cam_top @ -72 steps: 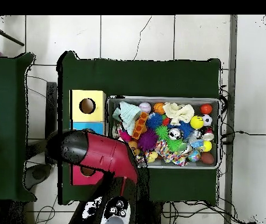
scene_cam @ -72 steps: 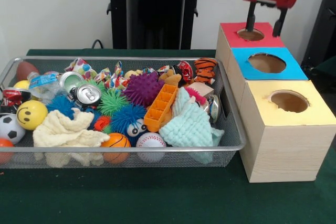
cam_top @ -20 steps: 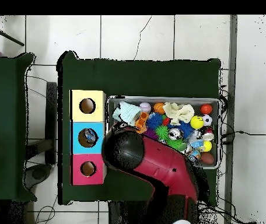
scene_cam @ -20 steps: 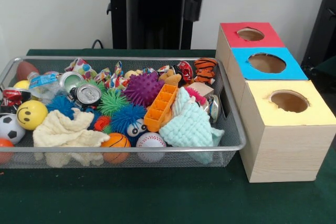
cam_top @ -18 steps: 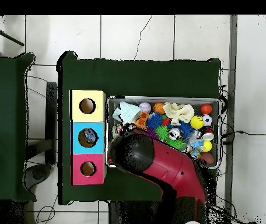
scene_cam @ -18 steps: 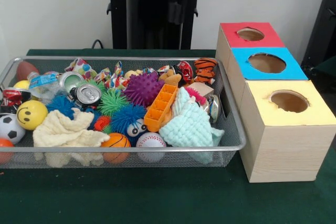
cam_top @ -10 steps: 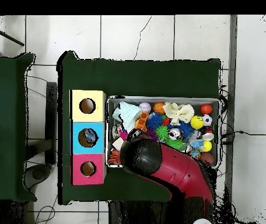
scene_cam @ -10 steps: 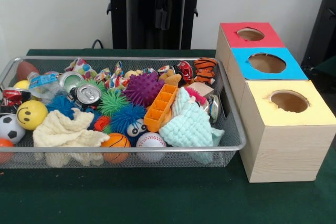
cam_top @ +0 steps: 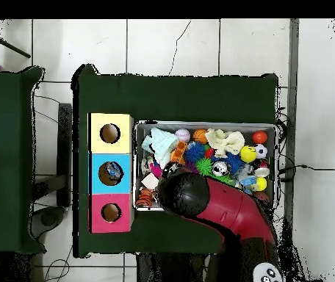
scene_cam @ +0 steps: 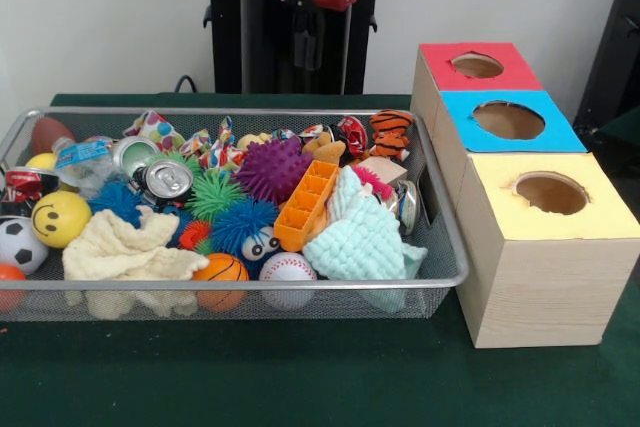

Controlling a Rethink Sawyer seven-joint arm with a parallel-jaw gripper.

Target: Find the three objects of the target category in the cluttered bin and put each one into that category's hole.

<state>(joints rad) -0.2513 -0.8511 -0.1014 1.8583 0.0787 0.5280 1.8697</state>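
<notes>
Silver wire basket holds a clear plastic bottle with a blue label; go down slowly there. The gripper holds nothing

The bin is a wide, shallow silver wire-mesh basket on the green surface, heaped with toys. A clear plastic bottle with a blue label lies on its side at the far left corner; other bottles cannot be made out. The hole in the red-topped box is open.
</notes>
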